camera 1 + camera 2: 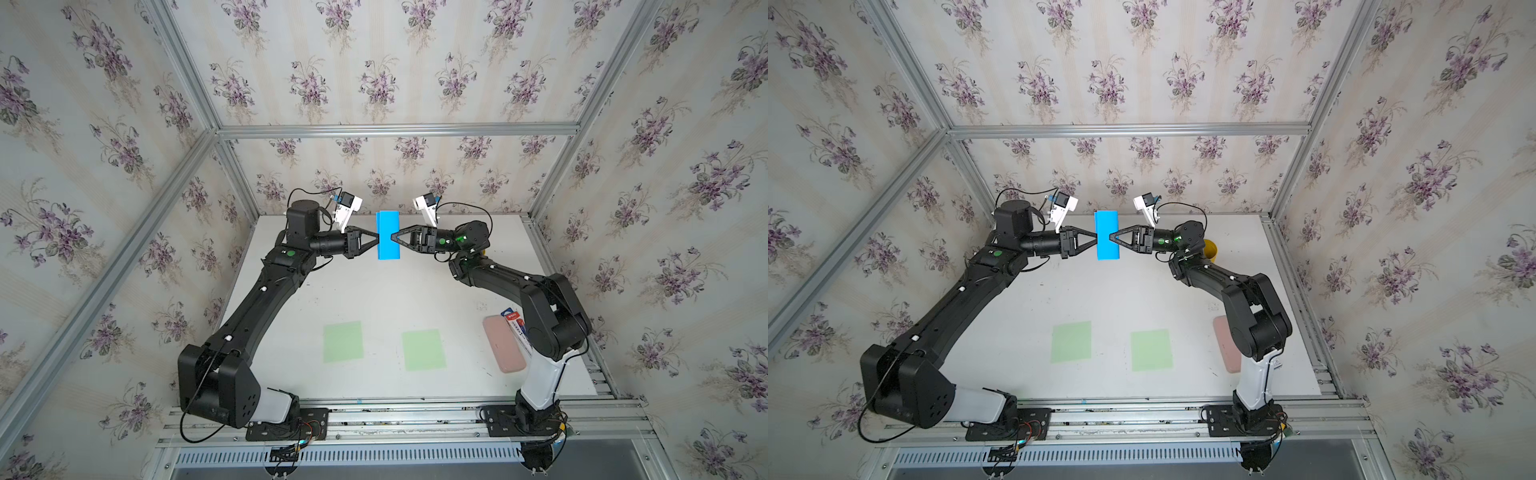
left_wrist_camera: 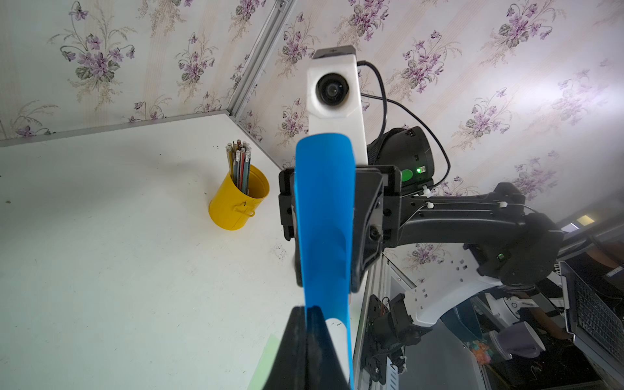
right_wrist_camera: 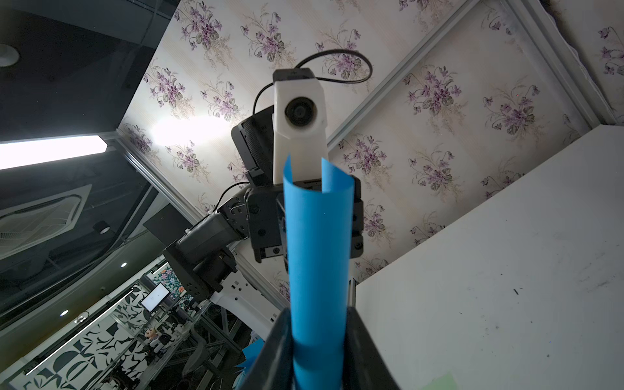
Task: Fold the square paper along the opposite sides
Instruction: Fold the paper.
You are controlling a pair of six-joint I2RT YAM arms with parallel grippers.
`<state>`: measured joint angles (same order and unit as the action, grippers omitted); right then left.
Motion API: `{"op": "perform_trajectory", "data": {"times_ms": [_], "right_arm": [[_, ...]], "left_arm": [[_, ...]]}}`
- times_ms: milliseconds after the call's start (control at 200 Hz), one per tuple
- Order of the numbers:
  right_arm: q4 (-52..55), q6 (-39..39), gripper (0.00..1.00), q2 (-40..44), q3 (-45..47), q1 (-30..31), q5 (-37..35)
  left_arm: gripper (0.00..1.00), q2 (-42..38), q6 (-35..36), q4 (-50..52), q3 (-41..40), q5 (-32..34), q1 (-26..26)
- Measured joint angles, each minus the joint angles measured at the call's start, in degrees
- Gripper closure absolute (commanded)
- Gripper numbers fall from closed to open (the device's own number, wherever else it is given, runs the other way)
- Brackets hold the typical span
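Note:
The square paper (image 1: pixel 388 235) is blue and hangs in the air over the far middle of the table, bent into a narrow U; it shows in both top views (image 1: pixel 1106 235). My left gripper (image 1: pixel 377 237) comes in from the left and is shut on the paper's two meeting edges (image 2: pixel 324 219), its fingers (image 2: pixel 297 337) pressed together on the sheet. From the right, my right gripper (image 1: pixel 392 237) straddles the rounded bend (image 3: pixel 317 253). Its two fingers (image 3: pixel 280 341) touch both sides of the loop.
Two pale green squares (image 1: pixel 343 341) (image 1: pixel 424 350) lie flat on the near half of the white table (image 1: pixel 374 299). A pink case (image 1: pixel 503 345) and a small box (image 1: pixel 517 322) sit by the right arm's base. A yellow cup of pencils (image 2: pixel 238 199) stands at the far right.

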<state>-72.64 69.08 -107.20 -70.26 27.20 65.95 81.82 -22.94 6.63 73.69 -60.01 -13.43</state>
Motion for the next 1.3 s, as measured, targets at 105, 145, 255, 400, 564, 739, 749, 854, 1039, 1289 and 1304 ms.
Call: {"op": "perform_trajectory", "data": {"times_ms": [105, 145, 255, 400, 564, 739, 749, 854, 1039, 1289, 1304], "right_arm": [[-0.35, 0.2, 0.77, -0.11, 0.0, 0.0, 0.13], [-0.37, 0.2, 0.78, -0.11, 0.0, 0.0, 0.26], [-0.52, 0.17, 0.81, -0.11, 0.0, 0.0, 0.52], [-0.28, 0.13, 0.82, -0.11, 0.0, 0.0, 0.7], [1.01, -0.59, 0.84, -0.07, 0.0, 0.0, 0.7], [1.46, -1.57, 0.85, 0.0, 0.0, 0.0, 0.7], [1.53, -1.57, 0.85, 0.0, 0.0, 0.0, 0.7], [1.99, -1.62, 0.86, 0.0, 0.0, 0.0, 0.7], [2.45, -1.75, 0.86, 0.28, -0.02, 0.0, 0.7], [3.41, -2.25, 0.86, 0.44, -0.02, 0.11, 0.63], [3.56, -2.34, 0.86, 0.44, -0.02, 0.13, 0.63]], "left_arm": [[0.9, 0.0, 0.0, 0.0, 0.0, -0.04, 0.07], [0.89, 0.0, 0.0, 0.0, 0.0, -0.09, 0.07], [0.83, 0.0, -0.02, 0.0, 0.0, -0.2, 0.07], [0.77, 0.0, -0.26, -0.5, -0.22, -0.83, 0.22], [0.74, -0.13, -1.53, -1.77, -0.66, -1.92, 0.35], [0.73, -2.54, -3.28, -4.42, -1.77, -2.64, 1.2], [0.73, -2.6, -3.39, -4.55, -1.81, -2.73, 1.25], [0.72, -2.82, -4.68, -5.64, -2.16, -3.06, 1.55], [0.72, -2.4, -5.7, -6.67, -2.21, -3.17, 1.66], [0.73, -1.53, -6.01, -5.7, -1.27, -2.47, 1.25], [0.73, -1.51, -5.99, -5.64, -1.22, -2.38, 1.16]]}}
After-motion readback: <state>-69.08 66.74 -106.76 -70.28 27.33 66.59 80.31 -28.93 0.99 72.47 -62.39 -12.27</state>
